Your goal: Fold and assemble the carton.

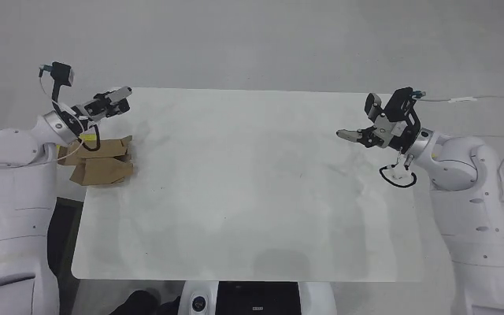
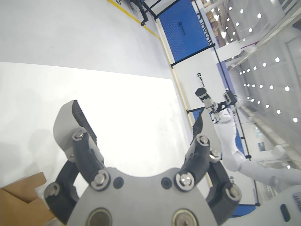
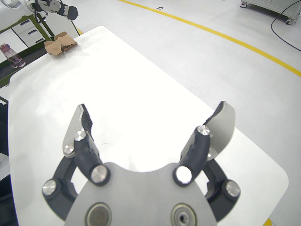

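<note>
One carton (image 1: 101, 161) on the table (image 1: 252, 205); left gripper (image 2: 138, 114), right gripper (image 3: 152, 109) both spread, empty.

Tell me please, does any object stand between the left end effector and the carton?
Nothing visible does. The left end effector, open, is close to the carton at the edge of the table, with no object between them.
</note>
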### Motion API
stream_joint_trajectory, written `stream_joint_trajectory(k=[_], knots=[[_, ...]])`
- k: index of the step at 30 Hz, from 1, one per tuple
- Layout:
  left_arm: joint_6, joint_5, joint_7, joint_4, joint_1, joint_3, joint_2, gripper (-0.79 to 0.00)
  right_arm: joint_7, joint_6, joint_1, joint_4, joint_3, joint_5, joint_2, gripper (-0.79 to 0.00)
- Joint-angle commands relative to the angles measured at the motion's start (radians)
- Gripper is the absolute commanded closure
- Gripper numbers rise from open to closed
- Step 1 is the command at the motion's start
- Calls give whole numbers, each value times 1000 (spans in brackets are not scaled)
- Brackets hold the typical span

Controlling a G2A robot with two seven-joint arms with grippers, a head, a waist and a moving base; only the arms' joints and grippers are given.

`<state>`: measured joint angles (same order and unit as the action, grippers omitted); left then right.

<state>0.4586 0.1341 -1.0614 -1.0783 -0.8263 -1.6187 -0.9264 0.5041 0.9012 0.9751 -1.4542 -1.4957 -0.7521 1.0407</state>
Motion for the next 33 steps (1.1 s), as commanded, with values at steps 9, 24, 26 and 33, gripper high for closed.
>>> stream_joint_trajectory(k=[9,24,26,33], knots=[[-21,31,37,50,-57,-144,40,-785,0,0,0,0,0,0,0,-785],[-93,68,224,119,-230,-354,80,-785,0,0,0,0,0,0,0,-785],[-110,51,237,128,-256,-375,86,-785,0,0,0,0,0,0,0,-785],[-151,17,277,144,-351,-408,94,-785,0,0,0,0,0,0,0,-785]])
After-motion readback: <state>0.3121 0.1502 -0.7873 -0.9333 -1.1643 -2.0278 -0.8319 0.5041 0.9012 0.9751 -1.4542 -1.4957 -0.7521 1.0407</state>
